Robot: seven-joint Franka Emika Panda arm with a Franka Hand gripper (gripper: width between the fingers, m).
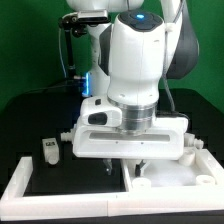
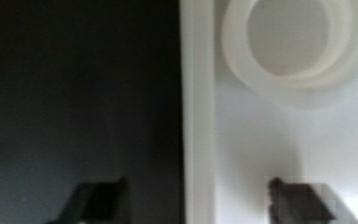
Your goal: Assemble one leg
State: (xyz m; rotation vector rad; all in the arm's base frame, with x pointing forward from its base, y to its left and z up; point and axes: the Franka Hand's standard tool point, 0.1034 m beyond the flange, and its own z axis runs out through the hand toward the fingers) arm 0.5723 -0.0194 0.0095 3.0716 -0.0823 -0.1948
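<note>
The gripper (image 1: 124,166) is hanging low with its fingers (image 2: 101,200) spread, straddling the edge of the white panel (image 1: 172,178), probably to nudge it into place; the leg (image 1: 50,150) is lying untouched on the tabletop (image 1: 30,120), toward the exterior view's left

My exterior camera faces the arm (image 1: 135,60) closely, from slightly above. The wrist one (very near) looks past the gripper (image 2: 201,200) onto the shared white panel (image 2: 291,130).
</note>
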